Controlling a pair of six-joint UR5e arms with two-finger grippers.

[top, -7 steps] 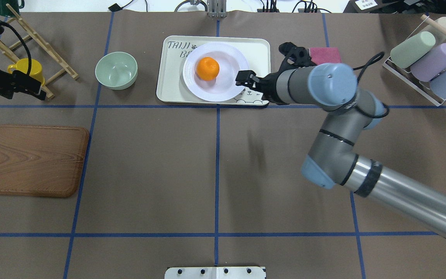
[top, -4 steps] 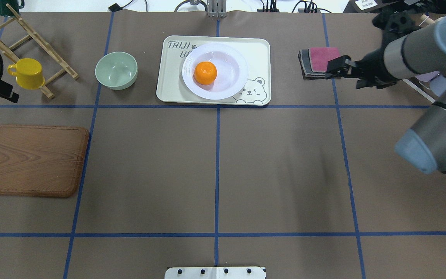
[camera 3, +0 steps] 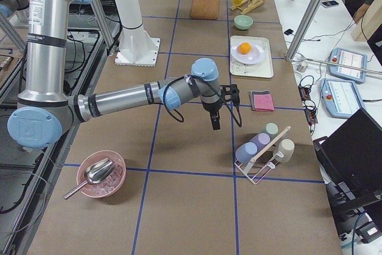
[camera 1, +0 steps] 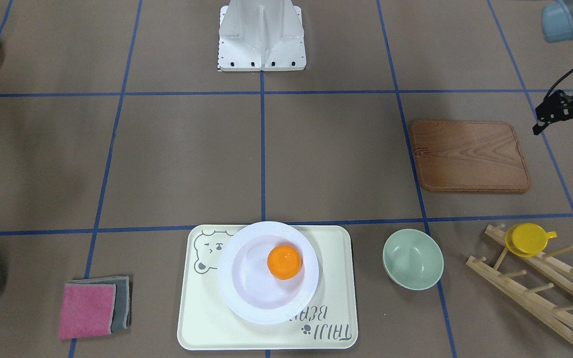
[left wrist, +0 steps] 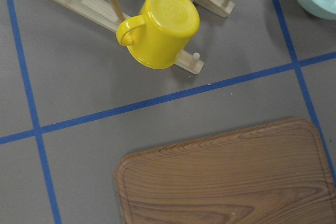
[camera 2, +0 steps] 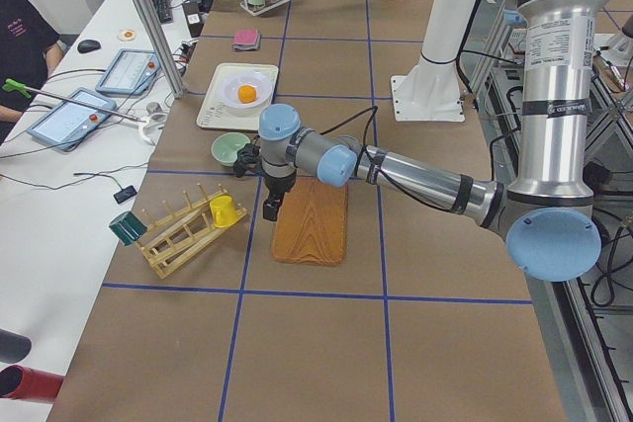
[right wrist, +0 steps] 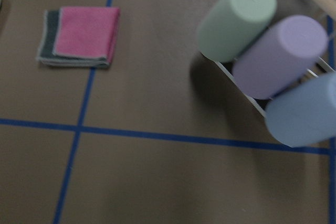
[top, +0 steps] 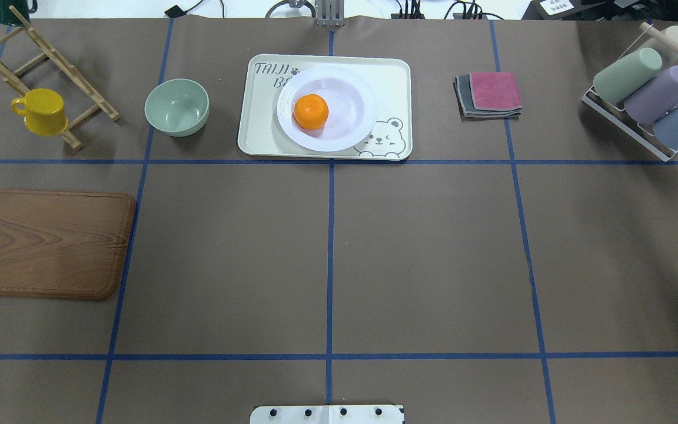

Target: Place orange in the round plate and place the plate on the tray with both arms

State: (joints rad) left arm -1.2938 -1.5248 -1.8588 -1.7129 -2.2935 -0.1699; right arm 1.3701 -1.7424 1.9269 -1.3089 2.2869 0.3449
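Note:
The orange point(top: 311, 112) lies in the round white plate point(top: 348, 121), left of its middle. The plate rests on the cream tray point(top: 395, 82) at the table's far centre, also seen front-facing: orange point(camera 1: 284, 262), plate point(camera 1: 246, 283), tray point(camera 1: 336, 278). Both arms are pulled back, far from the tray. My left gripper point(camera 1: 560, 135) hangs open and empty beside the wooden board point(camera 1: 468, 155). In the exterior right view my right gripper point(camera 3: 215, 122) points down over bare table near the cup rack; it is open.
A pale green bowl point(top: 176, 107) sits left of the tray. A yellow cup point(top: 42, 111) hangs on a wooden peg rack point(top: 50, 56). Folded pink and grey cloths point(top: 489, 93) and a wire rack of pastel cups point(top: 645, 100) are at the right.
The right gripper moved away from the plate's right rim and swung right, out of the overhead view. The left arm left that view too. The orange rolled slightly left in the plate.

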